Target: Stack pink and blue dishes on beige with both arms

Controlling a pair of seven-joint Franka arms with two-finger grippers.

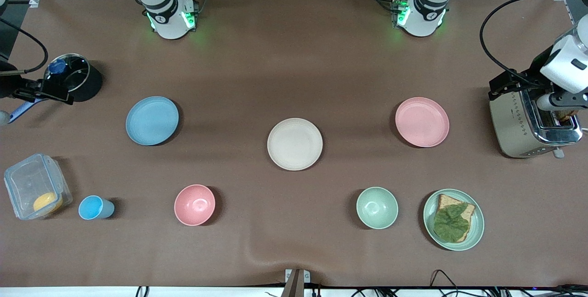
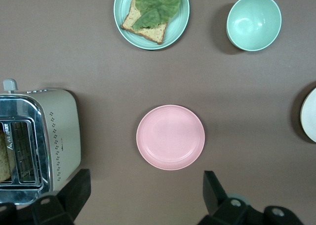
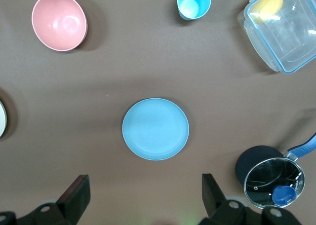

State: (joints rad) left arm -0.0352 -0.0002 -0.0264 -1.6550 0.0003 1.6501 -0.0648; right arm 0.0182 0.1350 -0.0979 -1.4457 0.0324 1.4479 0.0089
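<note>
Pink plate [image 2: 170, 137] sits under the open left claw [image 2: 143, 195], blue plate [image 3: 155, 129] under the open right claw [image 3: 143, 198]; each should descend onto a rim, then carry to the beige plate [image 1: 295, 143].

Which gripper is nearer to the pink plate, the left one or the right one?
Left. The left gripper, open, hangs up by the pink plate, above the toaster. The right gripper, also open, hangs at the other end, by the blue plate.
</note>
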